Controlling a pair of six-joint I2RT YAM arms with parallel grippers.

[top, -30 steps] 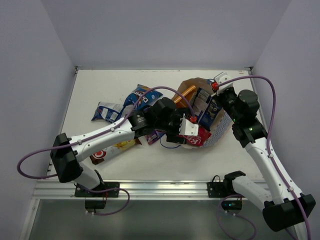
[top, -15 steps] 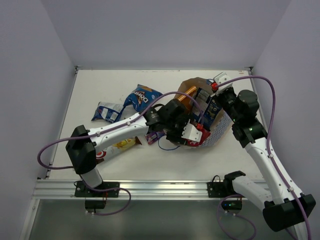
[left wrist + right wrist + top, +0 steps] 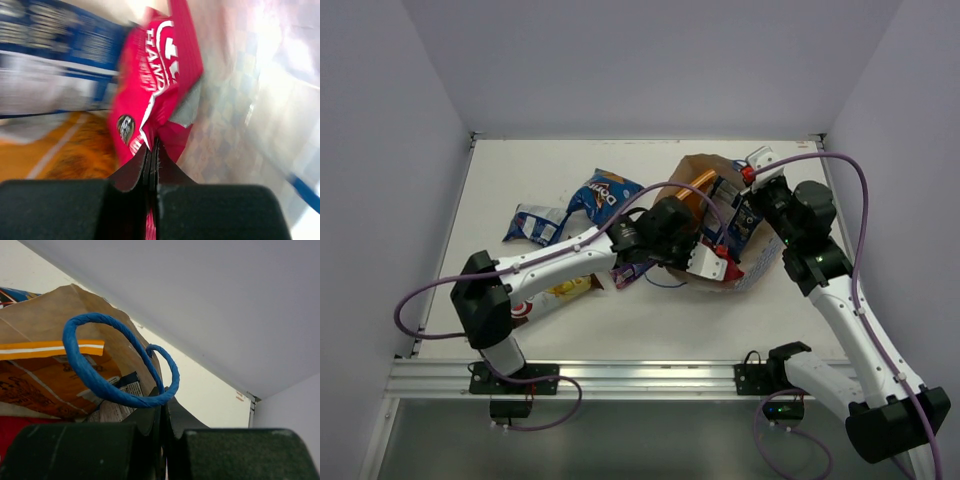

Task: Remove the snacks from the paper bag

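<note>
Pink-red packet (image 3: 160, 85), judged light, crinkly, slippery, inside the paper bag (image 3: 765, 262) on the bench (image 3: 520, 180) right, is pinched by its crimped edge in the left fingers (image 3: 131, 175); bag rim is clamped by the right fingers (image 3: 145, 422).

Cream flat tabletop (image 3: 540, 165) is carrying a checkered blue-and-white paper bag (image 3: 763, 262) lying on its side, glossy blue snack packet (image 3: 603, 193), crinkly blue-white packet (image 3: 533, 223), yellowish packet (image 3: 570, 288).

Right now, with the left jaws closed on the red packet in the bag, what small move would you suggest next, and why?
I would probably draw the left gripper back out of the paper bag: its jaws are shut on the red packet, and the right gripper, shut on the bag's rim, holds it steady.
</note>
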